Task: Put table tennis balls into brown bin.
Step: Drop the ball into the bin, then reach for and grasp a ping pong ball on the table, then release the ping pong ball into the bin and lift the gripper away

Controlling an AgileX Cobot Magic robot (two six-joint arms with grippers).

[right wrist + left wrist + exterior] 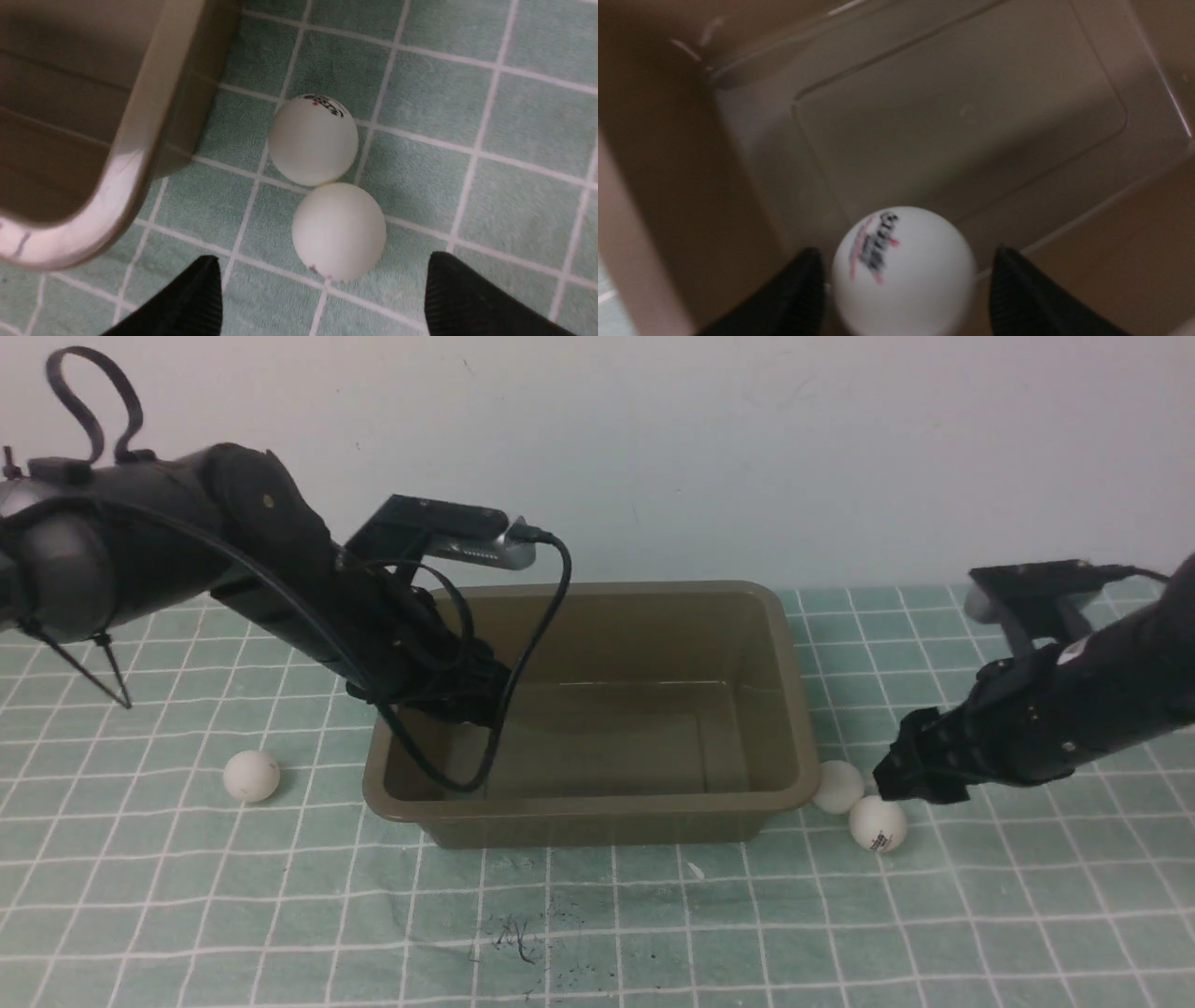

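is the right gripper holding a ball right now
No, the right gripper is wide open, and the printed ball and plain ball rest on the checked mat, clear of it.

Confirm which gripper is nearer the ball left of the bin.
Left. The left gripper is over the bin's left end, close to that ball; the right gripper sits past the bin's right side.
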